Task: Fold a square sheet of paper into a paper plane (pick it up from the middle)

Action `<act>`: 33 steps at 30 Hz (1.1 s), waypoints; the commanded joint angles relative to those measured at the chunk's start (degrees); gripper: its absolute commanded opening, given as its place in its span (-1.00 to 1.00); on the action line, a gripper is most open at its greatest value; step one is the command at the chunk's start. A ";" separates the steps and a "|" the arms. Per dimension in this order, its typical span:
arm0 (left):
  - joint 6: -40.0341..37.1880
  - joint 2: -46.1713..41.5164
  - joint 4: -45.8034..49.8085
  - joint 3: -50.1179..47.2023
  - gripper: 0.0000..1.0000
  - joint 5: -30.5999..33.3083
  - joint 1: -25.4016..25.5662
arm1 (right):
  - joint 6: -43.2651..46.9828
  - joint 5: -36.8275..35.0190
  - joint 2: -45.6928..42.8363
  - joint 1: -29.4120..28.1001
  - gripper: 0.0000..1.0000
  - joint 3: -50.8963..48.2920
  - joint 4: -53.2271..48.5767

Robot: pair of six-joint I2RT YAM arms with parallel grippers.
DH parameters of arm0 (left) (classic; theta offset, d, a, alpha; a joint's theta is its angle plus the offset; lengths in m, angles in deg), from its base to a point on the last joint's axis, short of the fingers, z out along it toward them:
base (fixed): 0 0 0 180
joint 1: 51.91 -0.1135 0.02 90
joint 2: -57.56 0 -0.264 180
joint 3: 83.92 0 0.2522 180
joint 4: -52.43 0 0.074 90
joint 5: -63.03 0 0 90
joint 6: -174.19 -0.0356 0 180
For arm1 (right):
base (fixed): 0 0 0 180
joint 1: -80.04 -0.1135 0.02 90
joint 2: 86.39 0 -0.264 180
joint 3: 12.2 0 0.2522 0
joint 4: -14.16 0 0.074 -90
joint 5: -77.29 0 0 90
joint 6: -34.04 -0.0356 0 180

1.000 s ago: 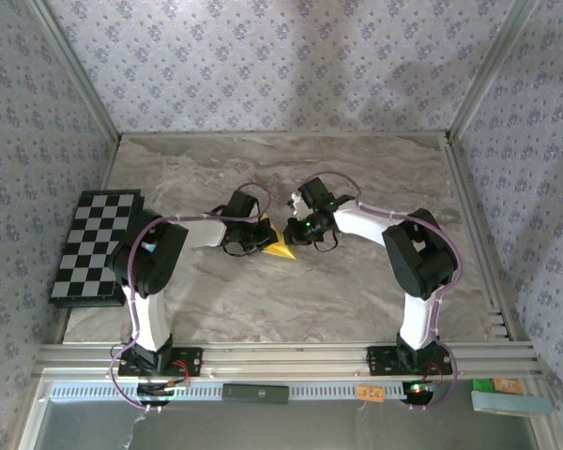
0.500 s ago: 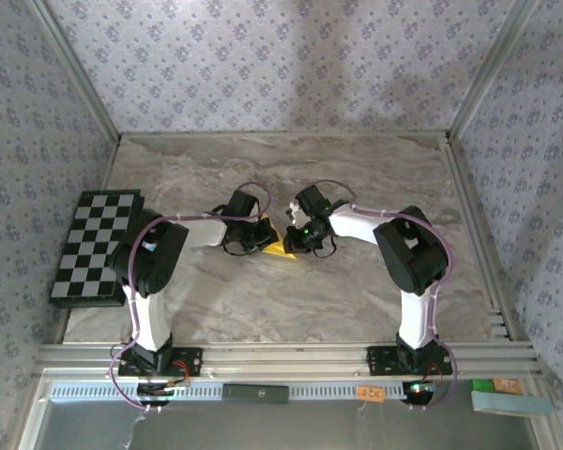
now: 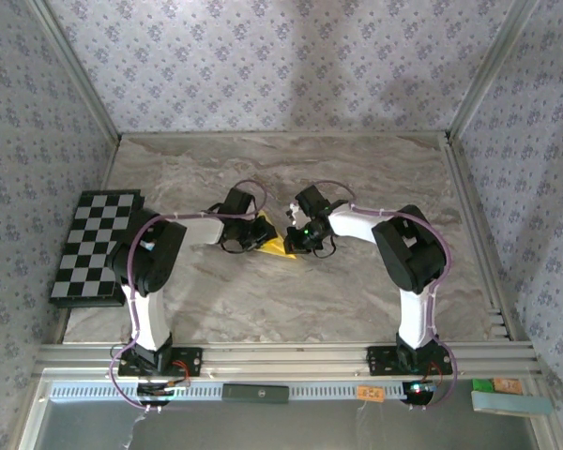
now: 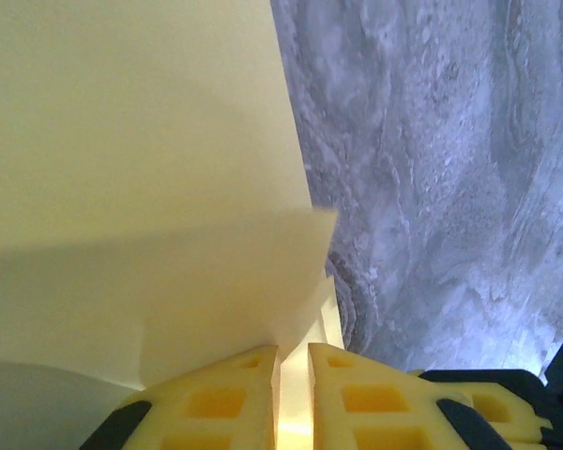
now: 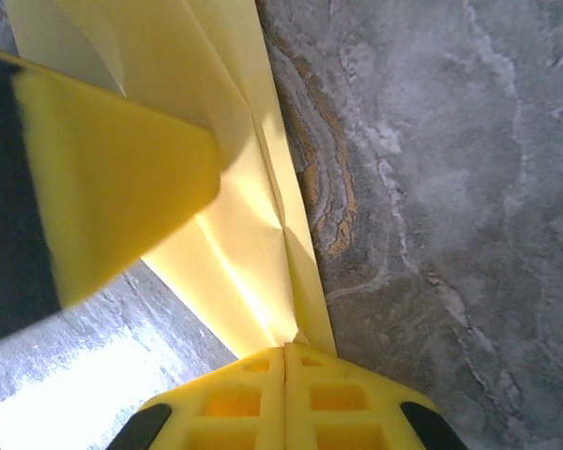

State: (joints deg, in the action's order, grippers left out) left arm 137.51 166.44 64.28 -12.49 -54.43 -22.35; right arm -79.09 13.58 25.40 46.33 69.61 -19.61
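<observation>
The square sheet of paper is yellow and folded into a small pointed, creased shape at the middle of the marble table, between my two grippers. My left gripper is at its left end. In the left wrist view the left gripper has its jaws a narrow gap apart, and the pale folded paper rises just ahead of the gap. My right gripper is shut on the paper's creased corner. One left finger presses against the sheet from the other side.
A black-and-white checkered board lies at the table's left edge. Patterned walls close in the back and both sides. An aluminium rail runs along the near edge by the arm bases.
My right gripper has come down onto the paper and stays shut. The left jaws have parted a little, and the left wrist has shifted slightly.
</observation>
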 commanded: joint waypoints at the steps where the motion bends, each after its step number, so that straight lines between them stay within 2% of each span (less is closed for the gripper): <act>1: -1.93 -0.45 -1.38 1.11 -0.67 -0.02 -1.25 | -0.84 -5.67 3.26 0.76 -0.88 -0.98 -7.44; 14: -5.25 2.43 0.59 0.36 -0.74 2.81 -4.69 | -1.91 -7.82 3.76 1.58 -0.90 -2.16 -9.64; 27: -11.12 4.56 1.95 2.56 -0.74 1.73 -14.77 | -2.34 -8.10 3.72 1.99 -0.91 -3.83 -9.73; 33: -14.20 1.96 7.40 8.18 -0.74 1.46 -16.38 | -2.98 -7.13 3.61 1.96 -0.91 -3.54 -8.92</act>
State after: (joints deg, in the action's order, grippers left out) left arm 127.02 169.39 67.36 -7.35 -55.68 -38.08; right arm -81.06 13.93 25.53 46.92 69.41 -20.20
